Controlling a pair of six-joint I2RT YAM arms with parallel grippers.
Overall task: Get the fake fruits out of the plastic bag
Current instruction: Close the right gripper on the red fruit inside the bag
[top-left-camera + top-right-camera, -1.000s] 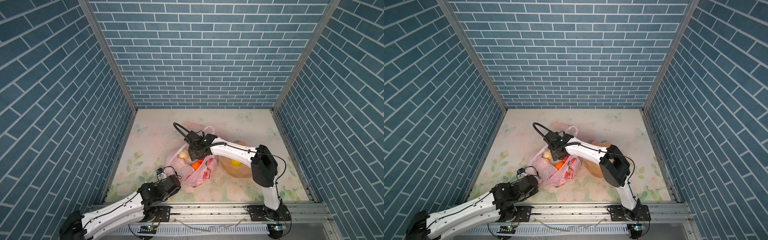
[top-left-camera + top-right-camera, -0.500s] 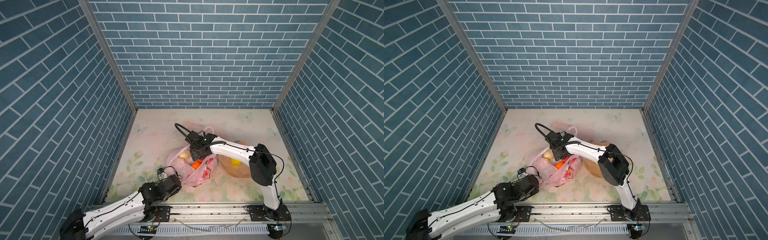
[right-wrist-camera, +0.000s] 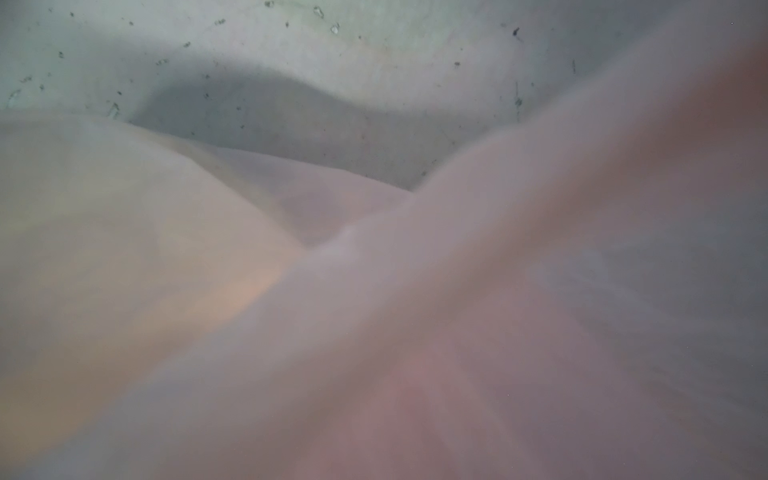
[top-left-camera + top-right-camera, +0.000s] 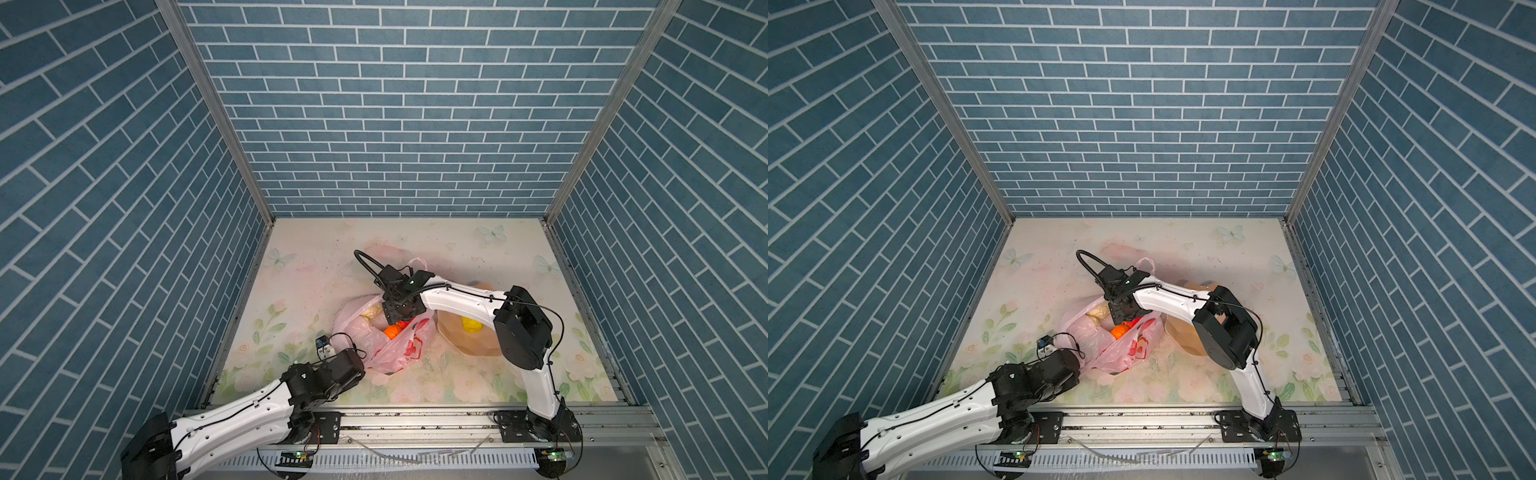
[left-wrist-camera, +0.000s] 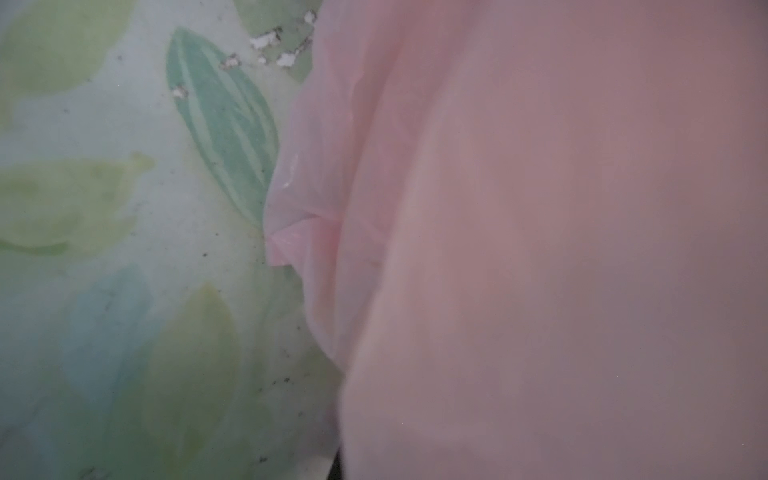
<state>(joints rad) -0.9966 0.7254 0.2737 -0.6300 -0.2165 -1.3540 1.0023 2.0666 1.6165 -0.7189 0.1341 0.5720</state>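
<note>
The plastic bag (image 4: 409,345) (image 4: 1138,345) lies crumpled mid-table, pale pink with red prints, its mouth open upward. Inside it show an orange fake fruit (image 4: 392,331) (image 4: 1119,331), a cream-white one (image 4: 372,312) and a bit of a red one (image 4: 406,323). My right gripper (image 4: 400,321) (image 4: 1121,322) reaches down into the bag's mouth over the red and orange fruits; its fingers are hidden. My left gripper (image 4: 360,360) (image 4: 1079,359) is shut on the bag's near-left corner. Pink film (image 5: 540,208) (image 3: 415,311) covers much of both wrist views.
A peach-pink faceted bowl (image 4: 469,347) (image 4: 1183,340) stands right of the bag, under my right arm, with a yellow fruit (image 4: 471,325) in it. One bag handle (image 4: 417,264) loops out behind the right wrist. Blue brick walls close three sides; a metal rail (image 4: 415,415) runs along the front.
My right arm has shifted only slightly at the bag's mouth. The left arm and the bag have stayed put.
</note>
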